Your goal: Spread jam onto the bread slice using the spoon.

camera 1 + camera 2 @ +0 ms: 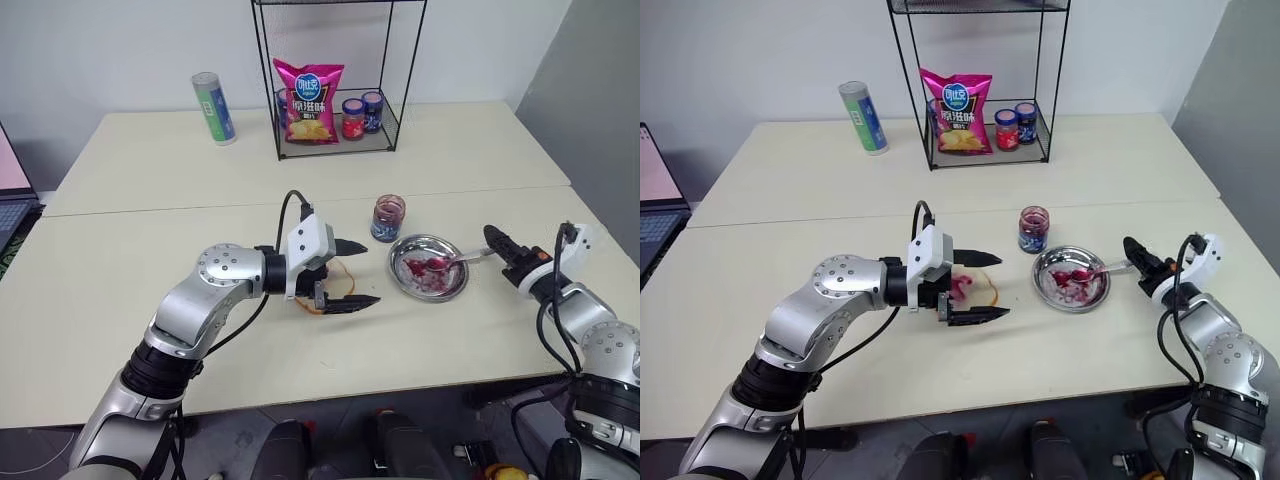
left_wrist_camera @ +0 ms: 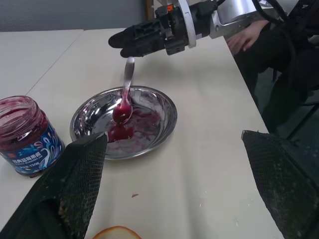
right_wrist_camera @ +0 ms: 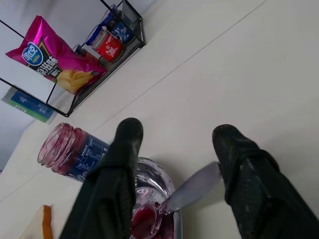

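The bread slice, its middle stained purplish, lies on the table between the spread fingers of my left gripper, which is open and touches nothing. To its right, the spoon rests with its jam-smeared bowl in the round steel dish and its handle over the rim. My right gripper hovers just past the handle's end; its fingers are apart, either side of the handle, and do not clamp it. The glass jar of jam stands open behind the dish.
At the back, a wire rack holds a pink chip bag and three small lidded jars. A tall can stands to the rack's left. A laptop sits at the far left edge. A person's hand shows beyond the table.
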Tool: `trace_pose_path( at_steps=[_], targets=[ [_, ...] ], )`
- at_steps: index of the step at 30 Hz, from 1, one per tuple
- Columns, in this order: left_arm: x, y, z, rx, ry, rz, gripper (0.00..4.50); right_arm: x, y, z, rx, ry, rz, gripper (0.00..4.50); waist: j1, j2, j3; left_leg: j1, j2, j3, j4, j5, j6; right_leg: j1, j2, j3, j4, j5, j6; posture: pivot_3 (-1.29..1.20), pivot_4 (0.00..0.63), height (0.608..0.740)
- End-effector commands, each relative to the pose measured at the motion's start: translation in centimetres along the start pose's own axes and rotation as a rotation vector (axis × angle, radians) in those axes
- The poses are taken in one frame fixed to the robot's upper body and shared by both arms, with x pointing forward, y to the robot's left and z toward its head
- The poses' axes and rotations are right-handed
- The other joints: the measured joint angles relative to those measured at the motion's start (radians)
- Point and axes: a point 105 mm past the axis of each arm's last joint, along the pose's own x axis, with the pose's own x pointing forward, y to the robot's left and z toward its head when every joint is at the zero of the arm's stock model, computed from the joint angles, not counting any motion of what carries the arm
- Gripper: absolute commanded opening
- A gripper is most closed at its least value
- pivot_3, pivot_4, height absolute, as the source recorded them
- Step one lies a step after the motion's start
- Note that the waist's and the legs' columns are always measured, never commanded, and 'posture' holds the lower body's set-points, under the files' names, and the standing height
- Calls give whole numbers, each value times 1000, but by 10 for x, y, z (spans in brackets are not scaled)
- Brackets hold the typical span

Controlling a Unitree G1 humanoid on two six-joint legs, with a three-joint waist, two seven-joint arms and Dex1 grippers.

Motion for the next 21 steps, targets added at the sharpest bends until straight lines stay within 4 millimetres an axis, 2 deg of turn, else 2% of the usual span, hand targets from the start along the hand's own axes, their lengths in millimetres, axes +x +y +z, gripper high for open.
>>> trace_pose_path(
  at_steps=[1, 3, 4, 5, 8, 9, 10, 12, 13, 17, 19, 21],
  targets=[
    [-9, 6, 7, 28, -13, 45, 4500, -3, -3, 31, -56, -87, -16, 3494, 0, 0, 0, 0, 0, 0, 0, 0, 0, 0, 0, 0, 0, 0, 0, 0, 150, 740],
    [-22, 16, 9, -6, -9, 114, 4500, -3, -4, 56, -181, -120, -49, 3985, -1, 0, 0, 0, 0, 0, 0, 0, 0, 0, 0, 0, 0, 0, 0, 0, 150, 740],
    [-28, 20, 10, -22, -12, 144, 4500, -3, -2, 64, -241, -124, -55, 4284, -2, 1, 1, 0, 0, 1, 1, 0, 0, 0, 0, 0, 0, 0, 0, 0, 150, 740],
    [-36, 24, 11, -36, -15, 173, 4500, -3, 2, 70, -307, -115, -48, 4399, -2, 3, 2, 0, 0, 1, 1, 0, 0, 0, 0, 0, 0, 0, 1, 0, 150, 740],
    [-76, 41, 7, -96, 39, 296, 4500, 1, 47, 68, -541, -15, 154, 4462, -6, 3, 2, 0, 0, 1, 1, 0, 0, 1, 1, 0, 0, 0, 1, 0, 150, 740],
    [-86, 43, 6, -108, 58, 322, 4500, 1, 58, 64, -582, 19, 214, 4462, -8, 4, 2, 1, 1, 2, 1, 0, 0, -1, 2, 0, 0, 0, 1, 0, 150, 740],
    [-100, 44, 3, -129, 87, 357, 4500, -5, 79, 50, -618, 106, 346, 4462, -9, 4, 2, 1, 1, 1, 1, 0, 0, -1, 3, 0, 1, 0, 1, 0, 150, 740],
    [-121, 42, -1, -158, 130, 402, 4500, -21, 108, 23, -657, 269, 546, 4462, -8, 5, 3, 1, 3, 1, 0, 0, 0, -2, 4, 0, 1, 0, 0, 0, 150, 740],
    [-127, 41, -3, -168, 144, 414, 4500, -29, 115, 13, -666, 333, 612, 4462, -7, 5, 4, 1, 3, -1, 0, 0, 0, -1, 4, -1, 1, 0, -1, 0, 150, 740],
    [-144, 27, -10, -208, 208, 422, 4500, -52, 127, -16, -721, 519, 746, 4462, 4, 3, 4, 0, 4, -3, -1, 0, 0, 0, 3, -3, 0, -2, -1, 0, 150, 740],
    [-150, 17, -14, -227, 246, 410, 4500, -55, 123, -27, -784, 570, 751, 4462, 6, 3, 4, 0, 3, -3, 0, 0, 0, 0, 1, -4, 0, -2, -2, 0, 150, 740],
    [-151, 14, -15, -231, 251, 418, 4500, -53, 120, -29, -773, 567, 743, 4462, 6, 3, 4, 0, 1, -2, 1, 0, 0, 0, -5, -3, -1, -2, -2, 0, 150, 740]
  ],
)
